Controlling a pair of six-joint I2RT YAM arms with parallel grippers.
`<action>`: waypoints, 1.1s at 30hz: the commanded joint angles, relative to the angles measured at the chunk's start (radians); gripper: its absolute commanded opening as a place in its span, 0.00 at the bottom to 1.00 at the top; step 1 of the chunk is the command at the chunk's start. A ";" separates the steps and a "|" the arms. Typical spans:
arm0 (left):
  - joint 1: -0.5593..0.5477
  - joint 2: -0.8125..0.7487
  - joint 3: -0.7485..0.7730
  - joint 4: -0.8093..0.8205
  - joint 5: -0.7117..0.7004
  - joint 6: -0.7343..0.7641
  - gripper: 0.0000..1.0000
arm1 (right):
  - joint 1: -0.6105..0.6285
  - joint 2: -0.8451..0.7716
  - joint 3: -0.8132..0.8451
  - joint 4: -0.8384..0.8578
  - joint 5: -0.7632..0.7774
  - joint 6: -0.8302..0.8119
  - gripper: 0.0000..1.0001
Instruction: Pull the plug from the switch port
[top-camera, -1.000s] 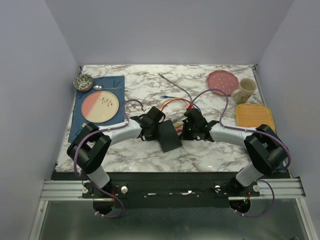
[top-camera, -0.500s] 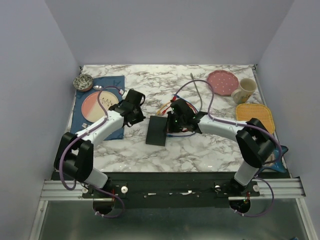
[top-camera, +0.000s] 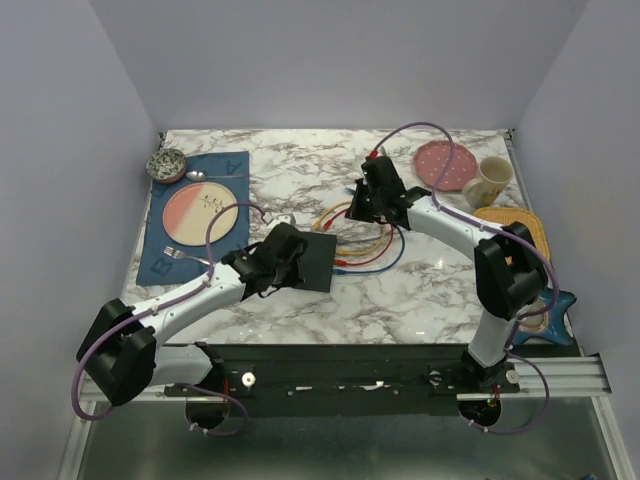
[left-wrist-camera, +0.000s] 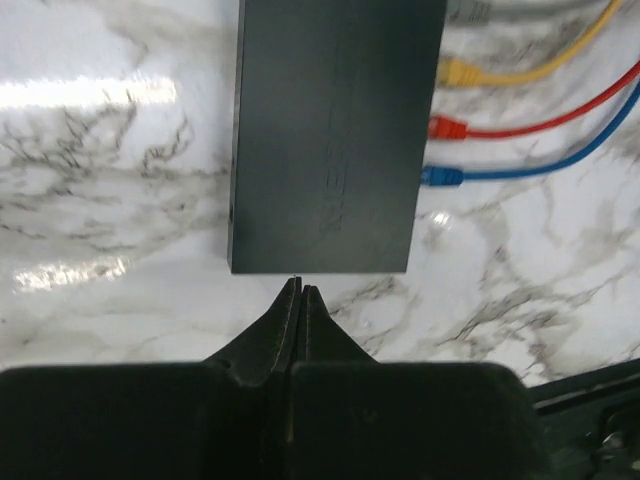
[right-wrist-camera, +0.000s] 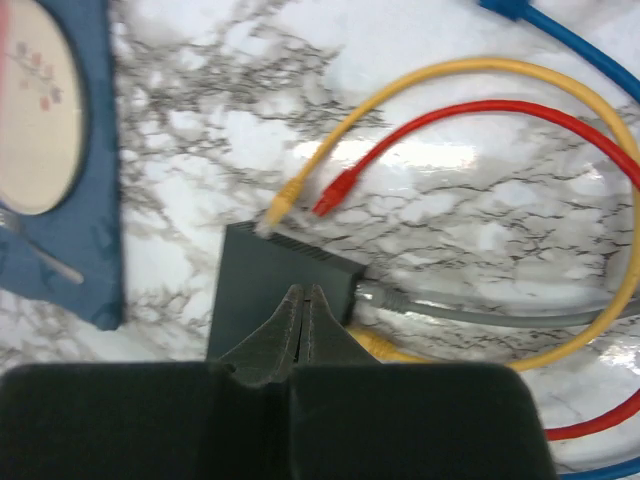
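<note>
The switch (top-camera: 318, 262) is a flat black box lying mid-table. In the left wrist view (left-wrist-camera: 330, 130) grey, yellow (left-wrist-camera: 455, 70), red (left-wrist-camera: 447, 127) and blue (left-wrist-camera: 440, 177) plugs sit in its right edge. My left gripper (left-wrist-camera: 300, 285) is shut and empty, its tips above the switch's near edge (top-camera: 290, 262). My right gripper (right-wrist-camera: 303, 292) is shut and empty, held above the cable loops behind the switch. Loose yellow (right-wrist-camera: 285, 205) and red (right-wrist-camera: 340, 190) cable ends lie just beyond the switch.
Yellow, red and blue cables (top-camera: 375, 245) loop right of the switch. A plate (top-camera: 200, 213) on a blue placemat (top-camera: 160, 255) with fork, spoon and small bowl (top-camera: 166, 164) is at left. A pink plate (top-camera: 445, 164), mug (top-camera: 488, 181) and yellow mat (top-camera: 510, 232) are at back right.
My left gripper moved from beside the plate to the switch's left edge. My right gripper drew back from the switch toward the rear right. The switch has turned on the table.
</note>
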 joint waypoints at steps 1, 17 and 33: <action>-0.056 0.042 -0.072 0.028 0.025 -0.024 0.00 | -0.009 0.120 0.063 -0.110 0.003 -0.037 0.01; -0.074 0.324 -0.060 0.145 0.153 -0.021 0.00 | -0.055 0.228 0.004 -0.141 0.013 -0.048 0.01; 0.150 0.486 0.079 0.133 0.248 -0.047 0.00 | -0.033 0.082 -0.280 0.005 -0.168 0.023 0.01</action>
